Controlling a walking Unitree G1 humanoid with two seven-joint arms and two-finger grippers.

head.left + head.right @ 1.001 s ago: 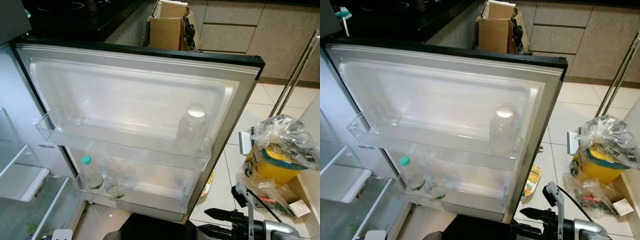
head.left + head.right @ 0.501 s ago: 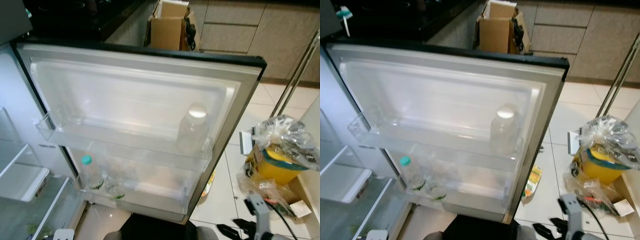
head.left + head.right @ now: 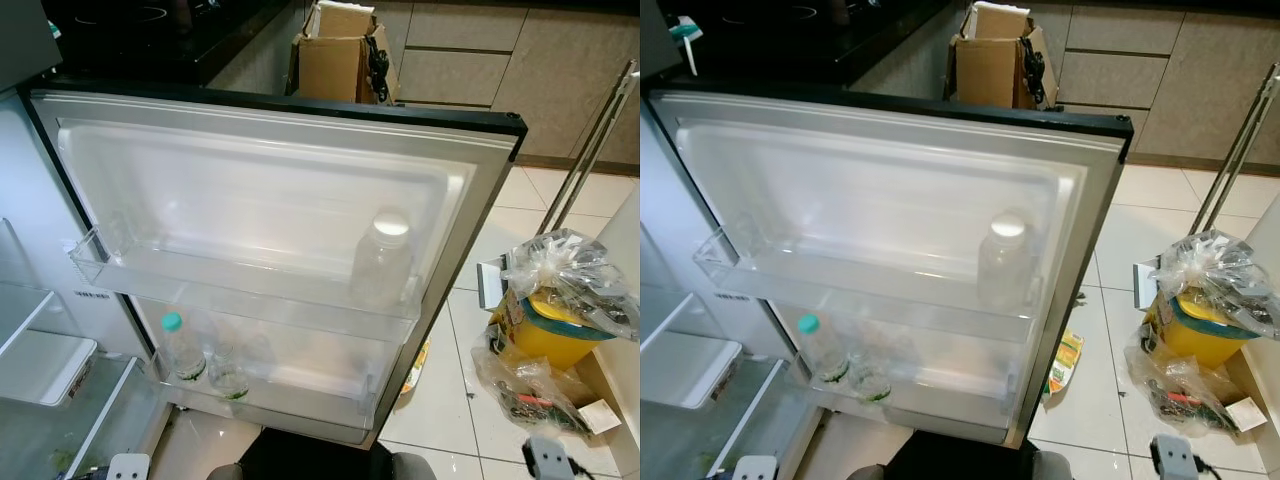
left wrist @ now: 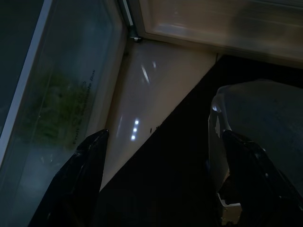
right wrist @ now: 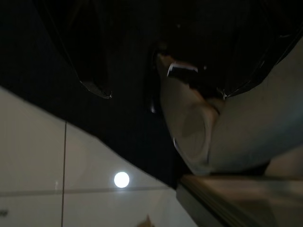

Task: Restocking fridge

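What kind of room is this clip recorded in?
Most likely a home kitchen. An open fridge door holds a bottle on its shelf, a dark cooktop counter sits behind it, and beige cabinet drawers line the far wall above a tiled floor.

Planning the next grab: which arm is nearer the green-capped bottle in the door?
Left. The left arm sits low, just below the green-capped bottle on the lower door shelf; the right arm is beyond the door's far edge, by the bagged groceries.

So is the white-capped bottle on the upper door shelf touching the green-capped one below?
Apart. The left eye view shows the white-capped bottle on the upper shelf, the green-capped bottle on the lower shelf, at the opposite end.
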